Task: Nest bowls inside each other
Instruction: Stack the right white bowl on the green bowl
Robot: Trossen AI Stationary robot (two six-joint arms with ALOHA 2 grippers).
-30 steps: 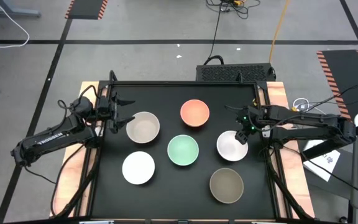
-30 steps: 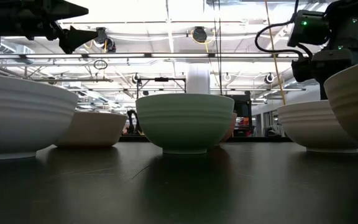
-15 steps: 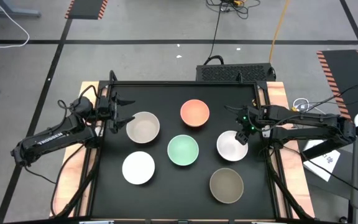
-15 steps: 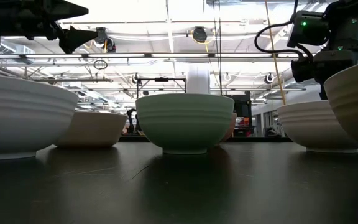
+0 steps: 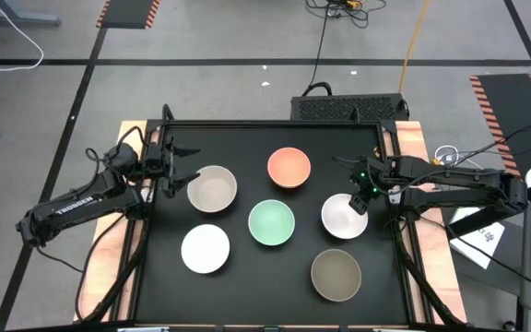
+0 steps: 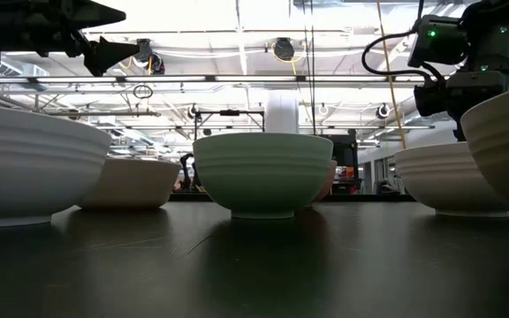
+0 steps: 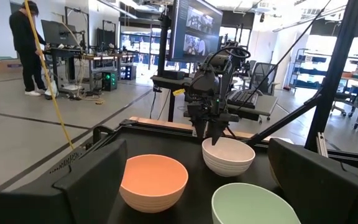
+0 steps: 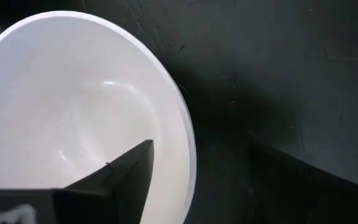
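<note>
Across the black table, nothing visible differs from a second ago — six bowls and both arms sit as before. Right gripper straddles the rim of the white bowl at the 3 o'clock side, one finger inside, one outside, jaws apart, not clamped. Left gripper waits spread wide and empty by the beige-grey bowl at 10 o'clock. Coral bowl at 12, mint bowl centre, second white bowl at 8, olive bowl at 5 — all separate, with bare table between them.
</note>
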